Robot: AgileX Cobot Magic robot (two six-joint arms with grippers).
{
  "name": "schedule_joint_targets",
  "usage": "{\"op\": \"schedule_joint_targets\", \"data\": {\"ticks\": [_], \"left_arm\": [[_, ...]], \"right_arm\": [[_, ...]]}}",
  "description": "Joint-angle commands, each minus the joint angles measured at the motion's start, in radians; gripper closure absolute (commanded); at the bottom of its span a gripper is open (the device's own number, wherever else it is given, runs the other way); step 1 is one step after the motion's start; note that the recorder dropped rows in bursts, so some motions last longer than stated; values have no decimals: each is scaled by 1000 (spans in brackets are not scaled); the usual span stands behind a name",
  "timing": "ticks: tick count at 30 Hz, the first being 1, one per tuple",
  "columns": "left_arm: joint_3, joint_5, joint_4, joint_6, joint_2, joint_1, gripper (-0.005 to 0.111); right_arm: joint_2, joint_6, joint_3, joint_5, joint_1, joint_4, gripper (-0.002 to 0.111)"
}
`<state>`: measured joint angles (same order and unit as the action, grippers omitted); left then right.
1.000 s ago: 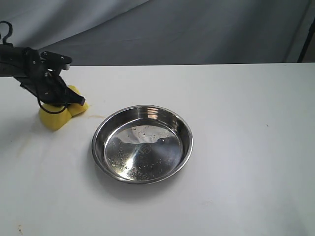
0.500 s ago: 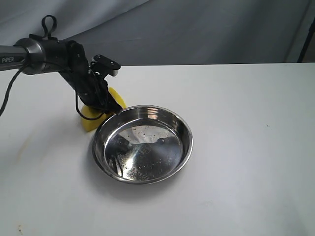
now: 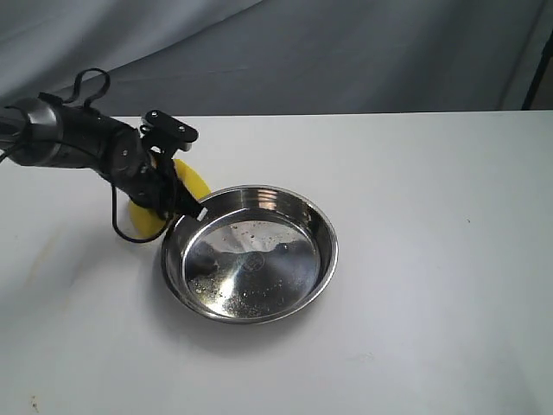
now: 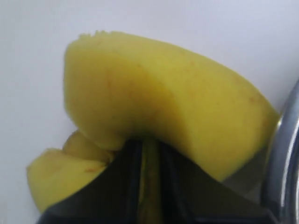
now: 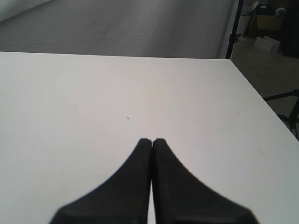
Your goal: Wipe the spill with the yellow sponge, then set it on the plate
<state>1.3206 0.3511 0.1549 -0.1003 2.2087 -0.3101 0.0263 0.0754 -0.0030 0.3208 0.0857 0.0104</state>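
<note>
Yellow sponge (image 3: 192, 180) bowed in left tool (image 3: 177, 203), long axis crosswise, beside plate (image 3: 332, 252)

Bright yellow sponge (image 3: 192, 181), faintly flecked orange-brown, beside the plate (image 3: 327, 238). Shiny silver plate, bottom speckled with pale spots. White table (image 3: 432, 216) under the plate, grey cloth (image 3: 346, 52) behind it.

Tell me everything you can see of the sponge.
The sponge is bright yellow foam with faint brownish specks, squeezed and bowed by the left gripper, whose jaws pinch its middle. In the exterior view it sits by the left rim of the plate, not yet in the dish. Whether it touches the rim or the table is unclear.
</note>
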Motion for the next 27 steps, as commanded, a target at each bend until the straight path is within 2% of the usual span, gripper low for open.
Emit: {"op": "schedule_joint_targets", "data": {"ticks": [1, 6, 11, 15, 18, 21, 25, 27], "left_arm": [[-143, 360, 46, 40, 14, 115, 107], [-239, 356, 46, 54, -63, 239, 107], [-291, 343, 44, 143, -94, 376, 107], [-313, 344, 41, 179, -92, 434, 107], [-331, 351, 33, 179, -92, 431, 107], [-359, 380, 28, 177, -92, 389, 107], [-415, 371, 28, 151, -92, 281, 107], [-431, 364, 28, 128, -92, 207, 107]], "right_arm": [[-6, -1, 3, -2, 4, -10, 108], [-6, -1, 3, -2, 4, -10, 108], [-6, -1, 3, -2, 4, -10, 108], [-6, -1, 3, -2, 4, -10, 108], [-6, -1, 3, -2, 4, -10, 108], [-6, -1, 3, -2, 4, -10, 108], [-6, -1, 3, -2, 4, -10, 108], [-6, -1, 3, -2, 4, -10, 108]]}}
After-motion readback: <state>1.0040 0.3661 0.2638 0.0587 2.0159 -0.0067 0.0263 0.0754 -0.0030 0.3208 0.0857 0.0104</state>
